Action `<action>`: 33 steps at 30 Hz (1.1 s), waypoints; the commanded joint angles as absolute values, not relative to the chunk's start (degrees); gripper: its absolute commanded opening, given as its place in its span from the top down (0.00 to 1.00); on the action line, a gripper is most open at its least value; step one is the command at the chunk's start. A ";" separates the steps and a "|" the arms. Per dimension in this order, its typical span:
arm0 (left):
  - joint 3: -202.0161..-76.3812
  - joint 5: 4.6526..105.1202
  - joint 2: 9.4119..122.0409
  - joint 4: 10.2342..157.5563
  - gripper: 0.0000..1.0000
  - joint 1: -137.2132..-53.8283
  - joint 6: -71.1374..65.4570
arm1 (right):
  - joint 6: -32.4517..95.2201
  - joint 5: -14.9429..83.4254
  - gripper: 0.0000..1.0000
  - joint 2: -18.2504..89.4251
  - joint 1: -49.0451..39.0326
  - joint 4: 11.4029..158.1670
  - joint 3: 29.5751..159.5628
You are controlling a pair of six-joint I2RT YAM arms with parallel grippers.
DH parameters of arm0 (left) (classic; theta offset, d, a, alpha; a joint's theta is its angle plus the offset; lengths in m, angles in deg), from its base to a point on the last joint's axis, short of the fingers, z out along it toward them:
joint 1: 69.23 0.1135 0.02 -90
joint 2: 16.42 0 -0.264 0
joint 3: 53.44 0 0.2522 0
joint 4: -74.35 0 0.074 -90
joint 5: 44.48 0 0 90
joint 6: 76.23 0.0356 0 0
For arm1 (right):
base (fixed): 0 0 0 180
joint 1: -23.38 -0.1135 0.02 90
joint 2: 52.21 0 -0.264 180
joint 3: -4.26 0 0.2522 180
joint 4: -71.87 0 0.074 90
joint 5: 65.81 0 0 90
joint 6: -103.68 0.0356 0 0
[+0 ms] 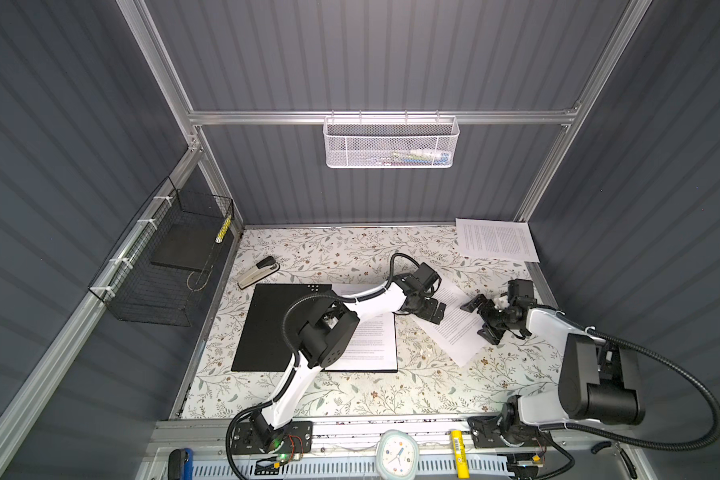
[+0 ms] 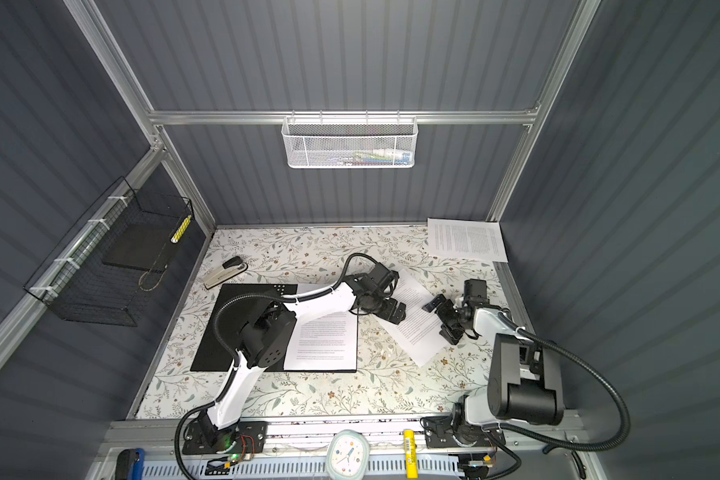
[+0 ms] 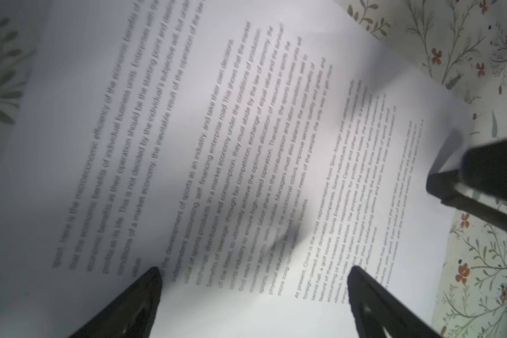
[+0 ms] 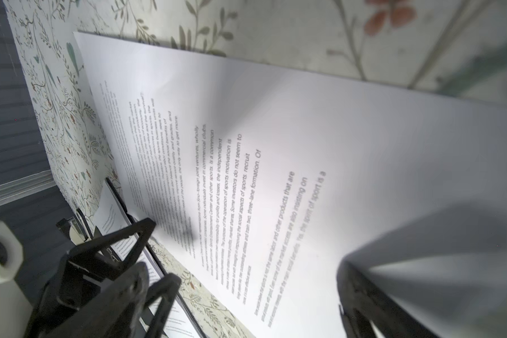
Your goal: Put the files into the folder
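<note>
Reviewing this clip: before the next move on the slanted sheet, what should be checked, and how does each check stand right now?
1. Folder open and flat: ok.
2. Left gripper open over the slanted sheet: ok.
3. Right gripper open over the same sheet: ok.
4. Slanted sheet gripped: not ok, it lies loose on the table.
5. Grippers touching the paper: cannot tell.
6. All files in the folder: not ok; one sheet inside, corner sheet outside.

Looking steeply down from high over the front edge across the whole floral table (image 1: 350, 399) in both top views, nearly alike, and, from each wrist, close and slanting onto one shared printed sheet (image 3: 246, 131) from opposite sides.
</note>
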State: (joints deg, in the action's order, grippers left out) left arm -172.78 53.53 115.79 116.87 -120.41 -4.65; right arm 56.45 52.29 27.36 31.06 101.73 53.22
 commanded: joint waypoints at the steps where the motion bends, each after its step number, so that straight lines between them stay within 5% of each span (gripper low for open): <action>1: -177.39 55.62 120.07 125.50 0.00 -119.42 2.05 | 62.61 50.41 0.01 23.56 28.22 101.65 46.35; 8: -186.60 60.35 120.82 126.07 0.00 -118.75 2.17 | 76.41 44.07 0.01 8.26 15.40 93.95 38.64; 14: -177.81 60.26 110.28 118.62 0.00 -118.86 -4.42 | 64.14 38.22 0.01 4.61 16.80 103.89 49.47; 21: -157.54 57.67 97.39 110.87 0.00 -123.46 -10.68 | 52.35 49.09 0.01 16.88 26.10 102.70 59.05; 33: -155.01 56.81 103.84 107.45 0.00 -137.14 -17.58 | 34.98 40.27 0.01 48.50 26.04 113.86 89.53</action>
State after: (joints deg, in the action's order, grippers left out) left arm -155.84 56.78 102.30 108.30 -137.61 -15.10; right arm 40.30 42.10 45.10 26.10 108.07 86.57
